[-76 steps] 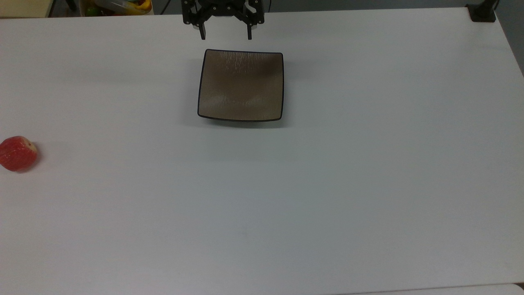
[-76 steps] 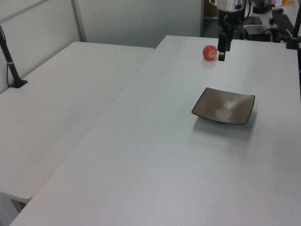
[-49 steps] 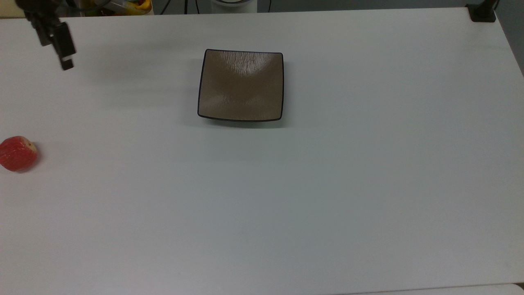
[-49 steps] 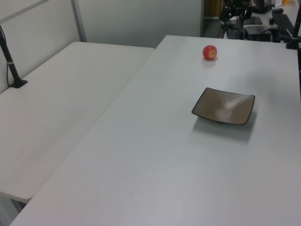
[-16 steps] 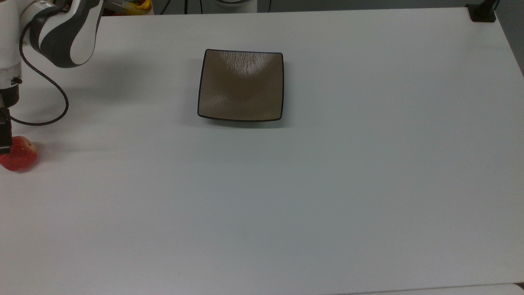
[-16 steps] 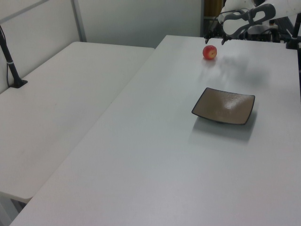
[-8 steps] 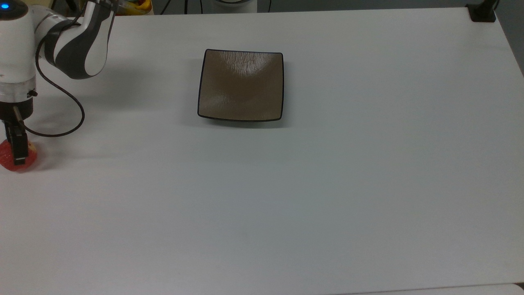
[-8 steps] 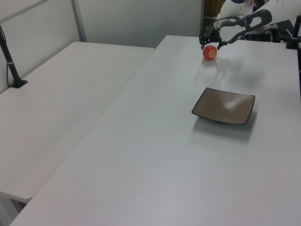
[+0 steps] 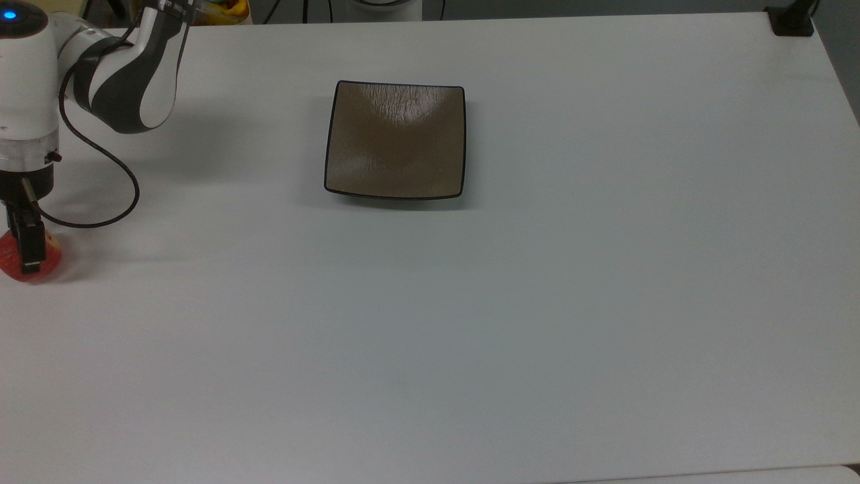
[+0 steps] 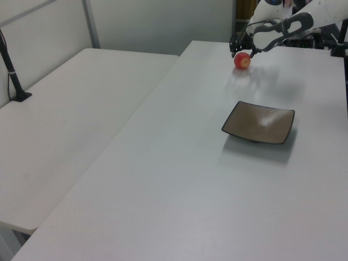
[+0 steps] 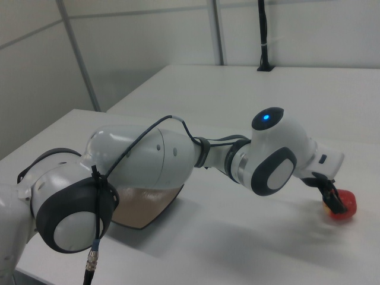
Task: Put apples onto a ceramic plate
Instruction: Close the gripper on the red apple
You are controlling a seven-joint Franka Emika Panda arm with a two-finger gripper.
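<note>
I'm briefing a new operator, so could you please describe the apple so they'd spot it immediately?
On the white table, look far from the square brown plate, at the top view's left edge. There, under the gripper, sits the apple: small, round, and the table's only red thing.

Gripper (image 9: 27,252) positioned over the apple (image 9: 47,259) at the top view's left edge; ceramic plate (image 9: 394,140) well apart on the desk (image 9: 537,302).

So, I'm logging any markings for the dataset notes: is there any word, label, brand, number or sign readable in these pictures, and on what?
None can be read.
Plate: plain brown, no print.
Apple: no sticker to be seen.
Arm: white and grey shells, a blue light, no legible lettering.
Tool: black, no marking legible.
Table: bare white, no text.
</note>
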